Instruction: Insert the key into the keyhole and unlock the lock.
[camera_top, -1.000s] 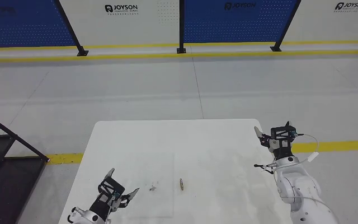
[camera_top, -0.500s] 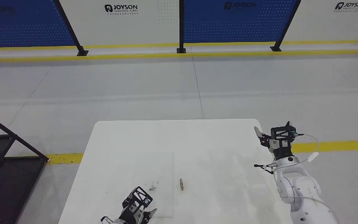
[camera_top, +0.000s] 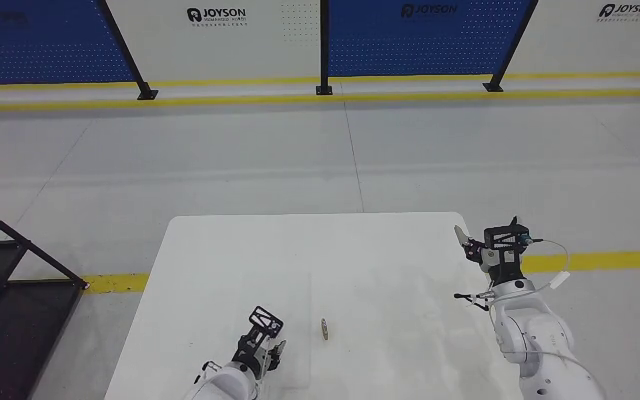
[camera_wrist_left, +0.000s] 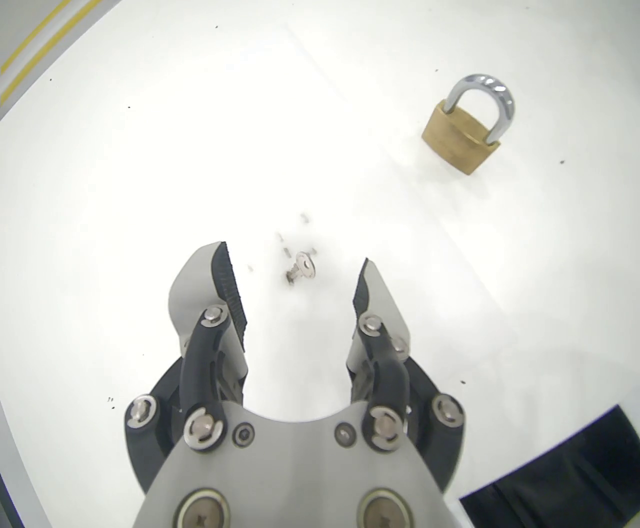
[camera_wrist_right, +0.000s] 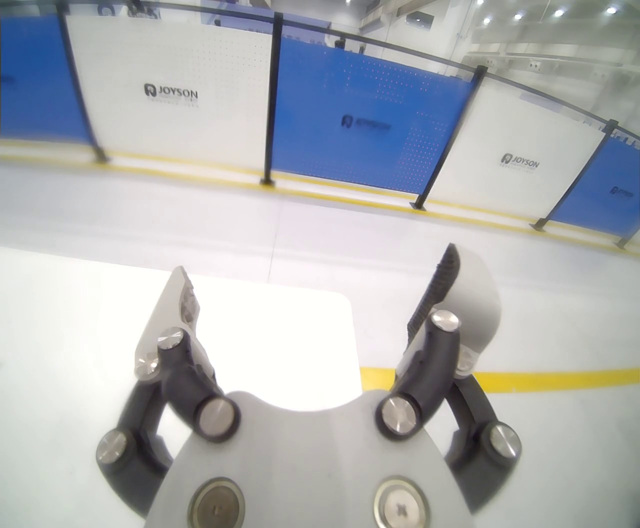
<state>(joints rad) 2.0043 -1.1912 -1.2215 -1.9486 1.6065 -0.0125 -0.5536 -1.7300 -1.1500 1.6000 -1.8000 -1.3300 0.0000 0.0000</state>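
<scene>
- My left claw (camera_wrist_left: 292, 295) is wide open and holds nothing. The key (camera_wrist_left: 303, 265) lies flat on the table (camera_wrist_left: 150, 150) just ahead of it, in line with the gap.
- The key's long side runs on a slant across that gap, so I think I must close with care.
- The lock (camera_wrist_left: 465, 135) lies past the key, well apart.
- My right claw (camera_wrist_right: 320, 285) is open and empty too, by the far table corner — the left is much nearer.
- The left wrist view shows the key well — from the top, the lock is a thin speck beside my left claw.

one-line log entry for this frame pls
left gripper: open above key | key: on table, ungripped | padlock: apart from key | right gripper: open at table edge
</scene>
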